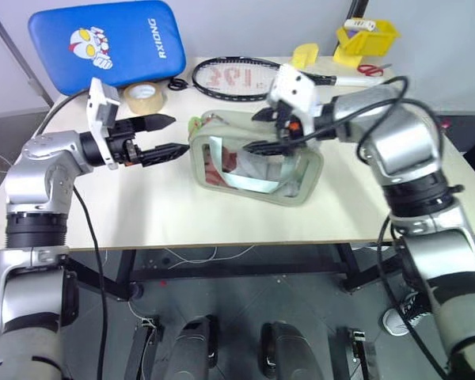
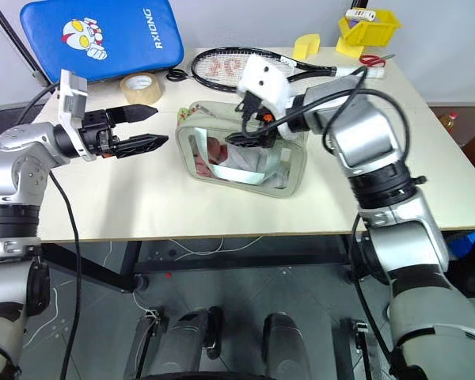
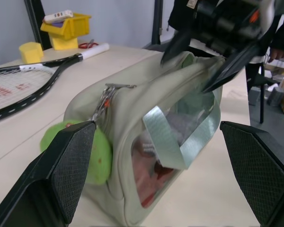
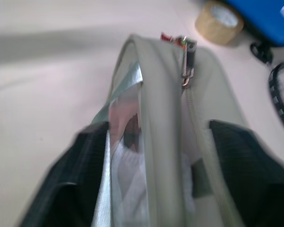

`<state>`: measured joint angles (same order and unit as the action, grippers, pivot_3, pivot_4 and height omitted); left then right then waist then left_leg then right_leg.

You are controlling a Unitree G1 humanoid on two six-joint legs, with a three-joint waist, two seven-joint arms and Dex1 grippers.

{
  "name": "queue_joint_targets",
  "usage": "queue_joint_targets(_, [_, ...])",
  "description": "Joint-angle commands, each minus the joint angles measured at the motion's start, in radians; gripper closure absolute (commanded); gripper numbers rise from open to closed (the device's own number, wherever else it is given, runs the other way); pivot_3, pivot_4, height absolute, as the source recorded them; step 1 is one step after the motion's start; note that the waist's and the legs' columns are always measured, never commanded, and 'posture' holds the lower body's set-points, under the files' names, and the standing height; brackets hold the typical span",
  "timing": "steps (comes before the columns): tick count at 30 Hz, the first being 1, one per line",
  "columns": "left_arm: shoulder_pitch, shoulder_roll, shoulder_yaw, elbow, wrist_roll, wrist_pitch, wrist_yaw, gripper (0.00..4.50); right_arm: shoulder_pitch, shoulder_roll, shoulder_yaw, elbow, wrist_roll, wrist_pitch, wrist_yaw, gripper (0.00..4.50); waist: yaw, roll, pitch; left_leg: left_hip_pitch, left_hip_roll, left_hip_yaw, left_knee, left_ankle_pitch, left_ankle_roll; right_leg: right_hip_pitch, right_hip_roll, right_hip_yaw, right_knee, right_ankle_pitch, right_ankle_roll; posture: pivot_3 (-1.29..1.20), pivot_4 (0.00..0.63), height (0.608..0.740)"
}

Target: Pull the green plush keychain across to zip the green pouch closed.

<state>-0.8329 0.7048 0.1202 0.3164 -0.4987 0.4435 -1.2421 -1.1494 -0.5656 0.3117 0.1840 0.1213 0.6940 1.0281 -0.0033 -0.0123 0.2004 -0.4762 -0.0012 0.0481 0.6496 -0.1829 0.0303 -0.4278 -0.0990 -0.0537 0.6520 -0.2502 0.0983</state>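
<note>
The green pouch (image 1: 305,178) stands upright in the middle of the table, its clear window facing me with red and white contents inside. The green plush keychain (image 3: 98,153) hangs at the pouch's left end from the metal zipper pull (image 4: 188,61). My right gripper (image 1: 250,132) reaches over the pouch from the right, open, its fingers straddling the pouch's top without pinching it. My left gripper (image 1: 178,134) hovers open just left of the pouch, pointing at the keychain end, a short gap away.
A blue padded case (image 1: 107,39) leans at the back left with a tape roll (image 1: 145,96) in front of it. A racket (image 1: 237,77) lies behind the pouch. A yellow bin (image 1: 366,38) and scissors (image 1: 370,70) sit at the back right.
</note>
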Motion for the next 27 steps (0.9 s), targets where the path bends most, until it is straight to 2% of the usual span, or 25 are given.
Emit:
queue_joint_targets(1, [-0.011, 0.015, 0.011, -0.023, 0.001, -0.016, -0.006, 0.0, -0.044, -0.012, -0.02, -0.008, -0.015, -0.008, 0.003, 3.27, 0.0, 0.0, 0.0, 0.0, 0.0, 0.0, 0.0, 0.0, 0.0, 0.0, 0.0, 0.0, 0.0, 0.0, 0.0, 0.0, 0.15, 0.74])
queue_joint_targets(3, [-0.007, 0.016, 0.013, -0.027, 0.002, -0.016, -0.005, 0.0, -0.042, -0.018, -0.021, -0.014, -0.015, -0.024, 0.014, 4.42, -0.005, 0.0, 0.0, 0.0, 0.0, 0.0, 0.0, 0.0, 0.0, 0.0, 0.0, 0.0, 0.0, 0.0, 0.0, 0.0, 0.15, 0.74])
queue_joint_targets(12, [0.0, 0.012, 0.015, -0.034, 0.001, -0.012, -0.002, 0.0, 0.012, -0.095, -0.059, -0.082, 0.035, -0.152, 0.153, 4.42, -0.008, 0.0, 0.0, 0.0, 0.0, 0.0, 0.0, 0.0, 0.0, 0.0, 0.0, 0.0, 0.0, 0.0, 0.0, 0.0, 0.15, 0.74])
queue_joint_targets(20, [-0.005, 0.011, 0.013, -0.025, 0.004, -0.017, -0.005, 0.0, 0.065, -0.118, -0.096, -0.111, 0.09, -0.207, 0.234, 4.42, -0.008, 0.0, 0.0, 0.001, 0.001, 0.0, 0.0, 0.0, 0.0, 0.0, 0.0, 0.0, 0.001, 0.0, 0.0, 0.0, 0.15, 0.74])
queue_joint_targets(27, [-0.006, 0.011, 0.01, -0.028, 0.003, -0.012, -0.008, 0.0, 0.089, -0.13, -0.118, -0.11, 0.104, -0.227, 0.245, 4.42, -0.009, 0.0, 0.0, 0.001, 0.001, 0.0, 0.0, 0.0, 0.0, 0.0, 0.0, 0.0, 0.001, 0.0, 0.0, 0.0, 0.15, 0.74])
